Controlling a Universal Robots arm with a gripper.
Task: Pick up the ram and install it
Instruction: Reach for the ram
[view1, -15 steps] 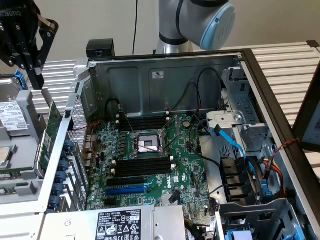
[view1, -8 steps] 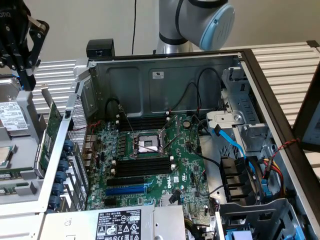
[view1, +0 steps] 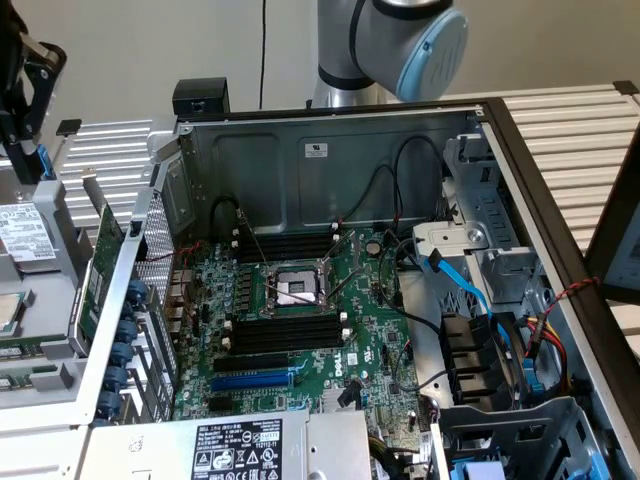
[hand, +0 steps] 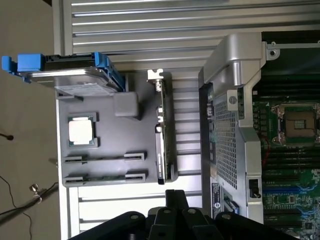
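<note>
We see the claw (hand: 175, 197) with its black fingers pressed together and nothing pinched between them. The ram (hand: 105, 157) has not been picked up. It sits on edge in a slotted holder at the near end of the grey tray (hand: 107, 135), which stands on the worktop at the exterior view's left of the open computer case (view1: 330, 150). A second holder (hand: 105, 176) runs just beside it, and we cannot tell for sure which thin strip is which.

On the same tray, the processor (hand: 81, 131) and the hard drive (hand: 75, 80) lie farther back, and the expansion card (hand: 162, 135) stands along the edge closest to the case.

In the exterior view the claw hangs at the far left, high above the tray. We judge that the ram lies below it and toward the near side. The ram's long axis runs left to right, parallel to the black memory slots (view1: 278, 335) on the motherboard (view1: 300, 400), which are well apart from it inside the case.
</note>
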